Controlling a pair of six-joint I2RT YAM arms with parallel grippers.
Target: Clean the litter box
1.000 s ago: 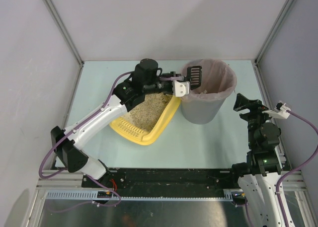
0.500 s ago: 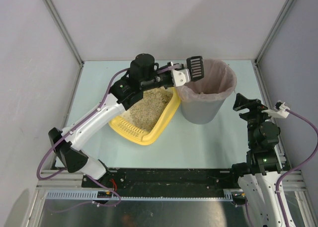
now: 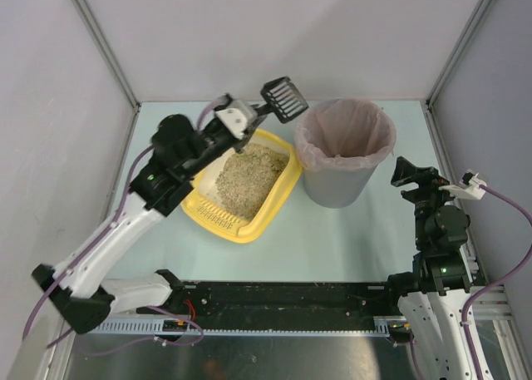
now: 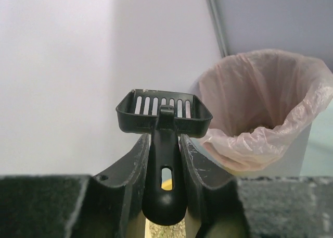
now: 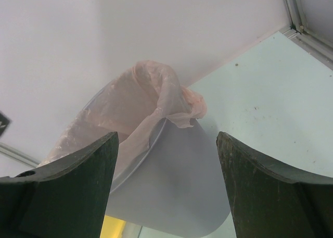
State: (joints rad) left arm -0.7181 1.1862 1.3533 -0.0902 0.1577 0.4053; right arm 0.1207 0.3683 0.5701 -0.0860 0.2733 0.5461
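Now my left jaws grip the scoop (image 3: 285, 97) above the far end of the litter box (image 3: 281, 190), lying diagonally below; right jaws open, farther off.

The top camera looks down on the whole table (image 3: 349, 230); both wrist cameras face the bin (image 5: 177, 180) from close by.

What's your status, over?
Left gripper shut on scoop, raised beside bin. Right gripper open, empty. Litter box holds litter. Nothing in the way.
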